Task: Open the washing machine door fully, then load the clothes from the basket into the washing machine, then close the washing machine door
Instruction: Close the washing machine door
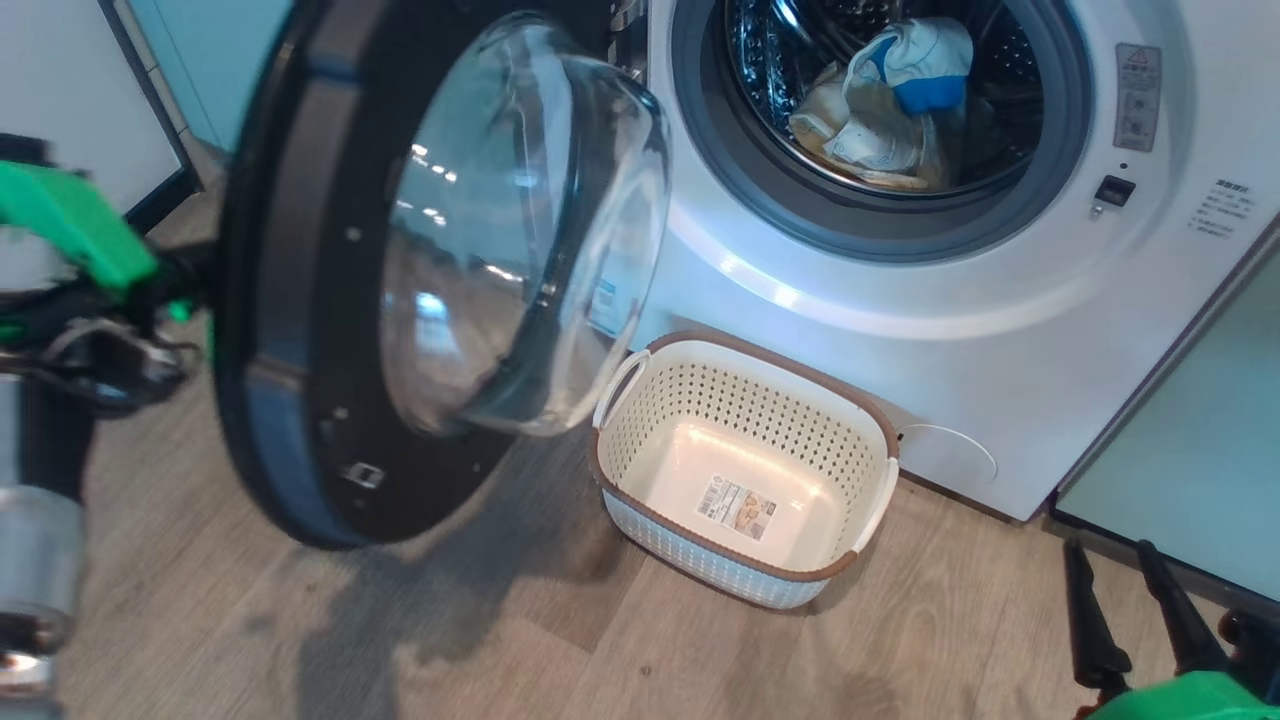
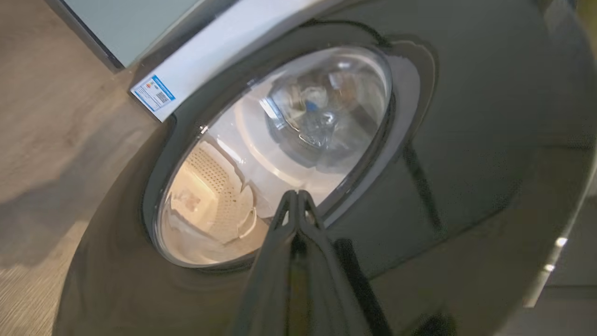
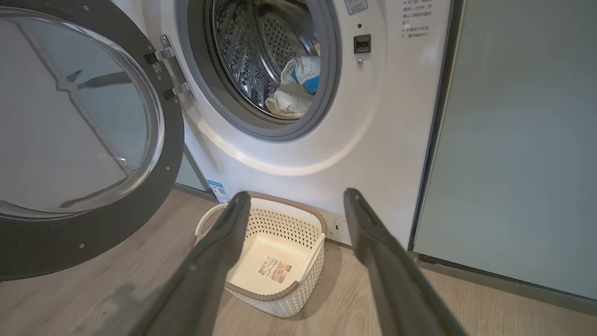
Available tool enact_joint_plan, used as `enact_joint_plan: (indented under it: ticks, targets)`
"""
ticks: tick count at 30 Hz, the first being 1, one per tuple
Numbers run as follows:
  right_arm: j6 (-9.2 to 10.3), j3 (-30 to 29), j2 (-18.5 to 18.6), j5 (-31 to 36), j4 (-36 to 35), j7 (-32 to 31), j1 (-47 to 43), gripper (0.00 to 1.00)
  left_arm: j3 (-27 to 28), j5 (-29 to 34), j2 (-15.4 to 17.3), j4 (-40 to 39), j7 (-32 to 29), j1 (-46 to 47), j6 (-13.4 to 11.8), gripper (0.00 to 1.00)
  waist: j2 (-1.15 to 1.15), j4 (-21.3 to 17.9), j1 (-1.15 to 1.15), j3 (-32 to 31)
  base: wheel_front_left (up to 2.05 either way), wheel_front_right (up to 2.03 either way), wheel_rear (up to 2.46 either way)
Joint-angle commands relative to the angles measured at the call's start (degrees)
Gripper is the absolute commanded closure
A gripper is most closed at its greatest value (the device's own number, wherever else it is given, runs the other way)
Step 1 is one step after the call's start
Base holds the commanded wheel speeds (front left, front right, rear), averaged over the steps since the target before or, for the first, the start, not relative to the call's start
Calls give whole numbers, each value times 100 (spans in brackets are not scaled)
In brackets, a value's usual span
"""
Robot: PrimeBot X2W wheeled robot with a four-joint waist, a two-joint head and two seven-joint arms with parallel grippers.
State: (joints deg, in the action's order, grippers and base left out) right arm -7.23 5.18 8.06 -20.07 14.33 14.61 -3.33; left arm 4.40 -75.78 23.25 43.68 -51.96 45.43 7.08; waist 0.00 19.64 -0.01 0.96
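Note:
The washing machine door (image 1: 300,300) stands swung out from the white washing machine (image 1: 900,320), glass bowl facing the drum. The clothes (image 1: 890,100), cream pieces and a blue one, lie inside the steel drum. On the floor below the opening, the basket (image 1: 760,355) is empty, with only its label showing. My left gripper (image 2: 296,193) is shut with nothing in it, its tips close against the door's outer face (image 2: 466,140) at the edge of the glass. My right gripper (image 3: 296,196) hangs open and empty, back from the basket (image 3: 284,221); it is low right in the head view (image 1: 1108,548).
Pale-green cabinet panels stand to the right of the machine (image 3: 513,140) and behind the door (image 2: 126,23). My left arm (image 1: 90,300), green-cased, sits outside the door at far left. Wooden floor (image 1: 500,640) lies open in front of the basket.

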Motion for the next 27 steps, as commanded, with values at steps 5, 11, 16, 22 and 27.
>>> enact_joint_plan:
  ticks: [5, 11, 16, 22, 27]
  targets:
    - [-25, 45, 14, 25, -158, 39, 98, 0, 78, -158, -55, -752, -188, -2, -103, 100, 0, -42, 1, -16, 0, 0, 0]
    - [-25, 27, 5, 13, -156, 39, 107, 0, 66, -339, -407, -1516, -272, -299, -391, 100, 0, -150, 1, -21, 0, 0, 0]
    - [-25, 12, 1, 16, -167, 39, 118, 0, 14, -392, -640, -2124, -284, -590, -601, 100, 0, -291, 1, -15, 0, 0, 0]
    - [-25, -26, 14, 15, -165, 39, 164, 0, 7, -312, -888, -2560, 18, -917, -609, 100, 0, -565, 1, 25, 0, 0, 0]
    - [-25, -68, 35, 14, -165, 39, 201, 0, 93, -308, -1021, -2603, 273, -1045, -512, 100, 0, -884, 1, 56, 0, 0, 0]
